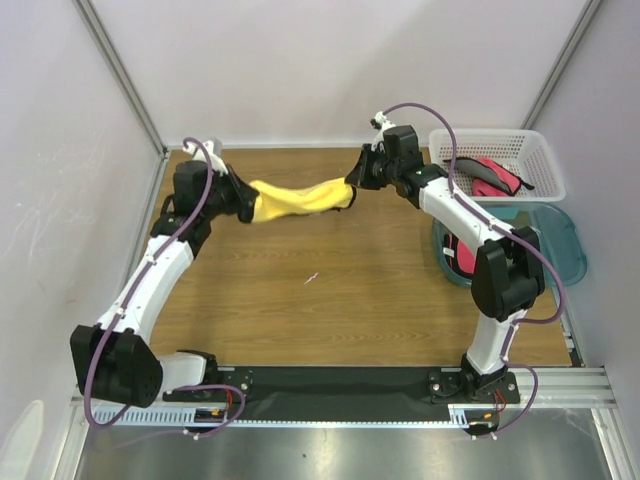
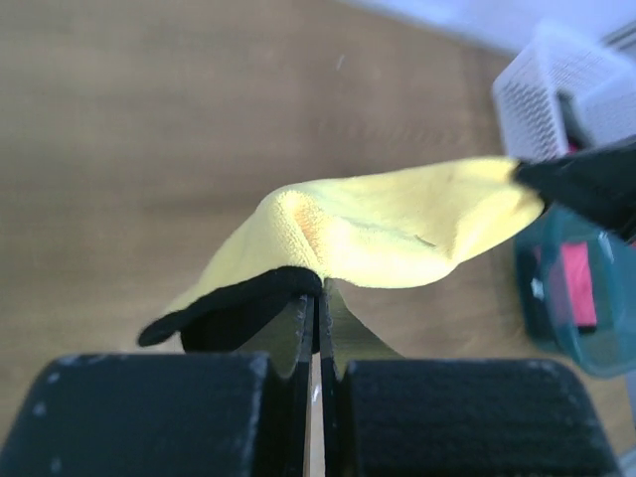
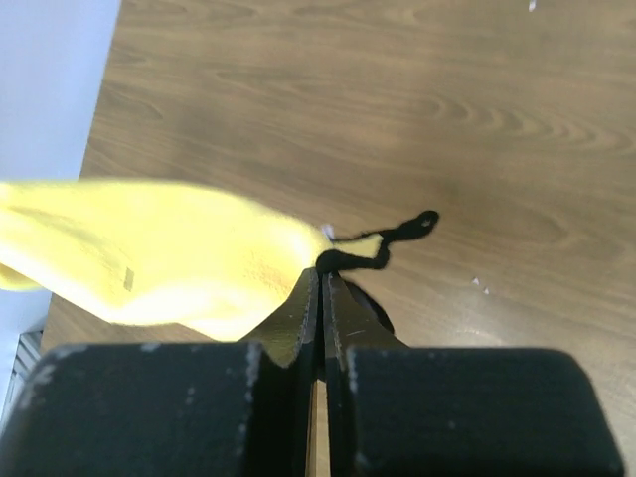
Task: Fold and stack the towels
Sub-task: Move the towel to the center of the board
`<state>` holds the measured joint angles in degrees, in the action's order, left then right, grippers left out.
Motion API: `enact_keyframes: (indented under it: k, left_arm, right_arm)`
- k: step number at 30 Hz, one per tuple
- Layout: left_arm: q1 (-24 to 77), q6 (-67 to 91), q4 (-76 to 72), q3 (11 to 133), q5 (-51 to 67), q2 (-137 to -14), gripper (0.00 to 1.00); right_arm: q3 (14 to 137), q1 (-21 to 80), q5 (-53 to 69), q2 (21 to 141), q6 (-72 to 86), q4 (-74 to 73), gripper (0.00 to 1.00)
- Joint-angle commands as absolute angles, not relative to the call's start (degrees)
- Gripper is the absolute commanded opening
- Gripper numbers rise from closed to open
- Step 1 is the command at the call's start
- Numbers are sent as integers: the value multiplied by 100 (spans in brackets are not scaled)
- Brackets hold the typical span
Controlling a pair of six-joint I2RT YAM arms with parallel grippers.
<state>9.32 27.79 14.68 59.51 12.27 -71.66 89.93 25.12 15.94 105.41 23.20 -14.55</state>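
Early stage. Yellow towel (image 1: 300, 198) hangs stretched in the air left of the white basket (image 1: 545, 165). Left gripper (image 1: 252, 205) and right gripper (image 1: 352, 187) are each pinched on one end. No fold or stack yet. Pink towels (image 1: 492, 178) wait in the basket and in the teal tub (image 1: 565, 250) beside it.

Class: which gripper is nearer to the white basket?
Right. The right gripper, pinching one end of the yellow towel, sits a short way left of the white basket; the left gripper holds the towel's far end.
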Motion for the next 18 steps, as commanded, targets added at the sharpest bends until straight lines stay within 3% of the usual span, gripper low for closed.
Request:
enact_keyframes:
  k: [1, 11, 18]
  left_arm:
    - [888, 2373, 1002, 6346, 1082, -7381, 1]
    - [905, 3129, 1071, 4441, 1881, -7507, 0]
    - [923, 3173, 1915, 4078, 1819, -6874, 0]
  right_arm:
    - [9237, 2558, 1354, 10239, 2136, -1177, 0]
    - [8377, 2470, 1643, 10573, 2672, -2372, 0]
    - [7963, 2540, 1512, 10144, 2716, -3084, 0]
